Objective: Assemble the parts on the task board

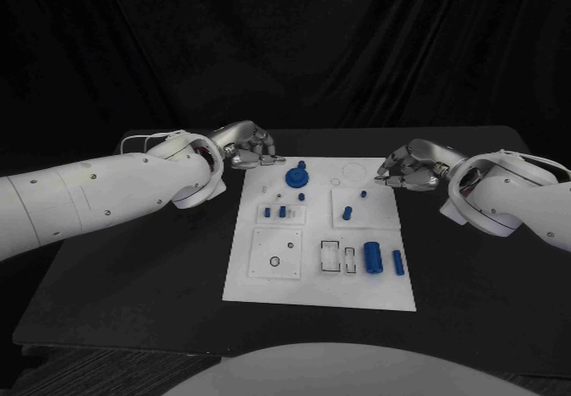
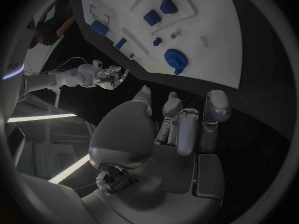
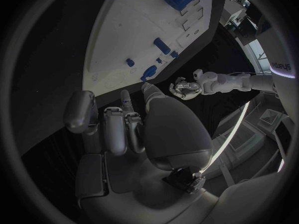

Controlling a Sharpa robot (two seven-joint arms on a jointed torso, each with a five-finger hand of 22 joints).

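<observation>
The white task board (image 1: 271, 285) lies mid-table. On it a round blue part (image 1: 296, 176) stands near the far edge. A large blue cylinder (image 1: 372, 256) and a slimmer one (image 1: 398, 262) lie at its near right. Small blue pegs (image 1: 347, 213) stand in between. My left hand (image 1: 247, 147) hovers at the board's far left corner, fingers curled in on nothing. My right hand (image 1: 411, 165) sits at the far right corner, curled the same way. The left wrist view shows that hand (image 2: 187, 124) short of the round part (image 2: 176, 59). The right wrist view shows its hand (image 3: 124, 124) beside the board (image 3: 118, 40).
The black table (image 1: 143, 280) spreads wide on both sides of the board and in front of it. A black curtain closes off the back. The board's near left square plate (image 1: 276, 253) has a small hole, and two slots (image 1: 338, 256) lie beside it.
</observation>
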